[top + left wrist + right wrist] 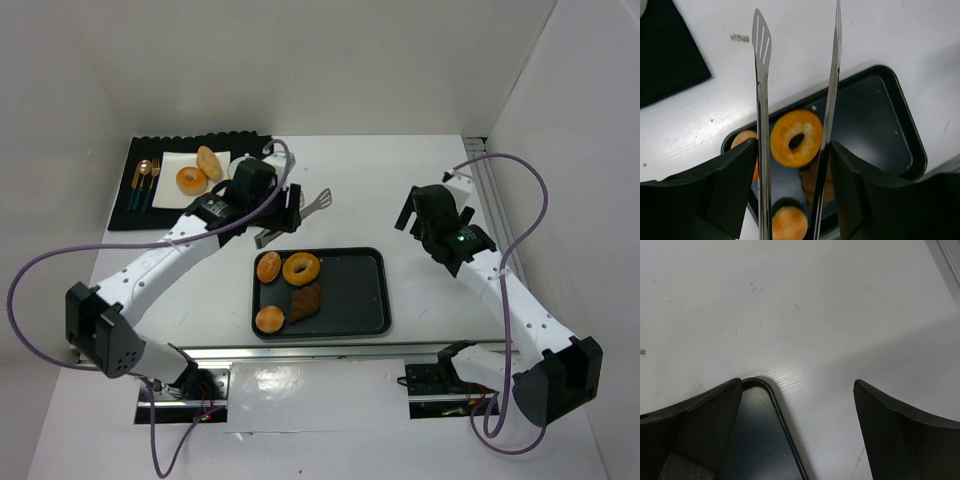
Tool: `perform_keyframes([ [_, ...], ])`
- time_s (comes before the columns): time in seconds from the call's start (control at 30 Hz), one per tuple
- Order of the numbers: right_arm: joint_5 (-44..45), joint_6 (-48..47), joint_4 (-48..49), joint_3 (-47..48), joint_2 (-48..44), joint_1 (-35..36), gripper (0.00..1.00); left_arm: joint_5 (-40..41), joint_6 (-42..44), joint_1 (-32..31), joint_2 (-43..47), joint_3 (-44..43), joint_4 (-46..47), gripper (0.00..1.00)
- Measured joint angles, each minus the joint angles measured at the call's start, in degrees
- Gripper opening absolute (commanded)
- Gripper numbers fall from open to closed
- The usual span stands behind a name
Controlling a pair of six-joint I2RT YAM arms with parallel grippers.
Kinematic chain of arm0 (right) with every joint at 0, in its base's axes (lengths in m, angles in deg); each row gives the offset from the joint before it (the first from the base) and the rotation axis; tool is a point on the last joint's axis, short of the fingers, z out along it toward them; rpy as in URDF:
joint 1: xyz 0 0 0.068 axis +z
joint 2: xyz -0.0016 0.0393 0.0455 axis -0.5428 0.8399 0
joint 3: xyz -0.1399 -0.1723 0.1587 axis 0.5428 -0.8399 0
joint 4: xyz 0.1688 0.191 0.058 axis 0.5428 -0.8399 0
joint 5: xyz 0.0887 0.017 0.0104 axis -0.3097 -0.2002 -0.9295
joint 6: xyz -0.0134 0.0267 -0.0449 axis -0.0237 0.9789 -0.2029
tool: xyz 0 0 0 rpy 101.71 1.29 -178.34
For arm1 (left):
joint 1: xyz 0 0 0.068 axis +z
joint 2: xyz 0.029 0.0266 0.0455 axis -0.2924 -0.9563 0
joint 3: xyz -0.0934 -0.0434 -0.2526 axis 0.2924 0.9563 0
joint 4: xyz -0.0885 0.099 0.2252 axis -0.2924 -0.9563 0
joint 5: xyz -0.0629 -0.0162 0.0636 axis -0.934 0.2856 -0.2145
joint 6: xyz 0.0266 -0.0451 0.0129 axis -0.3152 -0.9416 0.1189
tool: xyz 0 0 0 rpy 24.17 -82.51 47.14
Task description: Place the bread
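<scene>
Metal tongs (pixel 761 100) stick out between the fingers of my left gripper (pixel 792 150), which is part open around their two arms. The tong tips are apart and hold nothing. Below them the black tray (pixel 875 125) carries a ring-shaped bread (pixel 796 137), two round buns (pixel 788 223) (pixel 742 141) and a brown piece (pixel 812 182). From above, my left gripper (pixel 285 205) hovers just behind the tray (pixel 350 290). A white plate (pixel 170 162) at the back left holds another ring bread (pixel 191 180) and a roll (pixel 209 161). My right gripper (pixel 430 215) is open and empty, right of the tray.
The plate rests on a black mat (pixel 125 210) with gold cutlery (pixel 145 180) beside it. The right wrist view shows the tray's corner (pixel 760 430) on bare white table. White walls enclose the table at the back and on both sides.
</scene>
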Motion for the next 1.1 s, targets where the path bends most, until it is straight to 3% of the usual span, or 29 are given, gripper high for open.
perform_keyframes([
  [0.1,0.15,-0.02,0.63,-0.04,0.0,0.0,0.99,3.23,-0.09,-1.01,-6.38,-4.33,1.81,0.69],
  [0.3,0.33,0.2,0.66,-0.13,0.15,0.0,0.99,19.41,-0.28,-1.84,-32.24,-26.67,4.94,0.68],
  [0.43,0.57,0.52,0.61,-0.17,1.11,0.0,0.99,27.21,0.35,-1.22,-42.6,-30.91,7.65,0.68],
  [0.7,0.72,1.49,0.63,-0.17,2.21,0.0,0.99,33.92,6.38,0.52,-48.11,-32.3,13.44,0.68],
  [0.97,0.96,2.64,0.55,-0.24,5.44,0.0,0.99,30.29,7.1,2.01,-54.9,-40.13,13.99,0.69],
  [1.03,1.09,3.08,0.39,-0.24,5.62,0.0,0.99,28.85,7.02,2.6,-56.33,-40.41,13.35,0.74],
  [1.1,1.27,3.45,0.39,-0.24,5.62,0.0,0.99,27.5,7.02,3.08,-57.29,-40.41,12.15,0.85],
])
